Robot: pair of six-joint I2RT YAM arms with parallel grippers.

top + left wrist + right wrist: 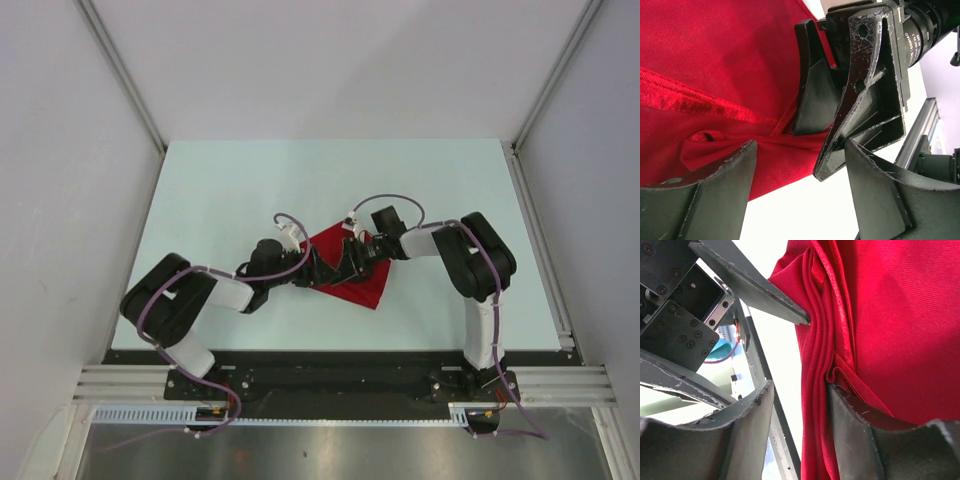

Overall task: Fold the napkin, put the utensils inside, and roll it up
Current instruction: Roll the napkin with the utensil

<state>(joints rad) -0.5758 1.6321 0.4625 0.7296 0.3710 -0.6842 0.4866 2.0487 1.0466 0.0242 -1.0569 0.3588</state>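
The red napkin (366, 286) lies bunched in folds at the middle of the table. My two grippers meet over its left part. The left gripper (322, 270) is open; in its wrist view the jaws stand wide over the napkin's edge (775, 165) and bare table, holding nothing. The right gripper (352, 258) is open too. In its wrist view a ridge of napkin folds (815, 390) runs between the jaws, lying against the right finger (860, 440), while the left finger (735, 435) stands apart from the cloth. The utensils are out of view.
The pale table (250, 190) is walled by white panels on three sides. A metal rail (540, 240) runs along its right edge. The black base rail (330, 375) with both arm mounts lies at the near edge.
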